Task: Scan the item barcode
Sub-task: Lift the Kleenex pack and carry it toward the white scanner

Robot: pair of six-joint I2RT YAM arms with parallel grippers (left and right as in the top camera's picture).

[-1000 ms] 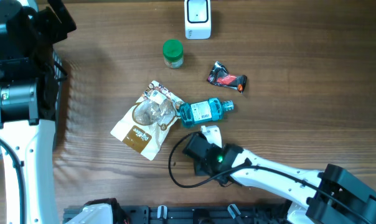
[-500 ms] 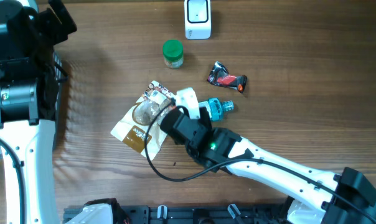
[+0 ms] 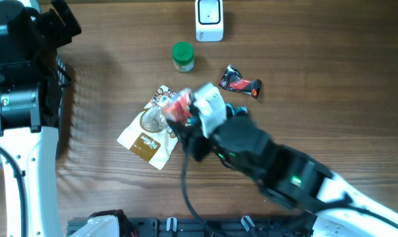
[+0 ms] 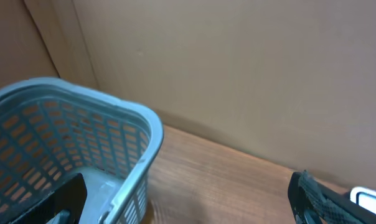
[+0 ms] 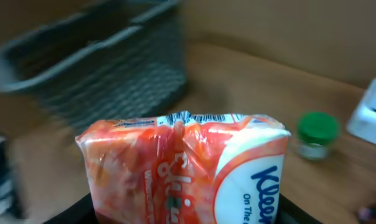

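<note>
R tool [image 5: 183, 213] pinching tissue pack [image 5: 175, 163] over snack pouch [image 3: 148, 133]; green-lid jar [image 3: 182, 56], scanner [image 3: 209, 20] beyond. L tool [image 4: 185, 202] spread.

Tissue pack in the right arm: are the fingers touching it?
Touching. The right wrist view shows the tissue pack clamped between the right fingers, held in the air.

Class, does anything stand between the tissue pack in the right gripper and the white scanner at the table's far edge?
The green-lidded jar stands roughly between the tissue pack, held by the right gripper, and the white scanner, just off the straight line. The pack looks lifted, so it can probably pass over it.
</note>
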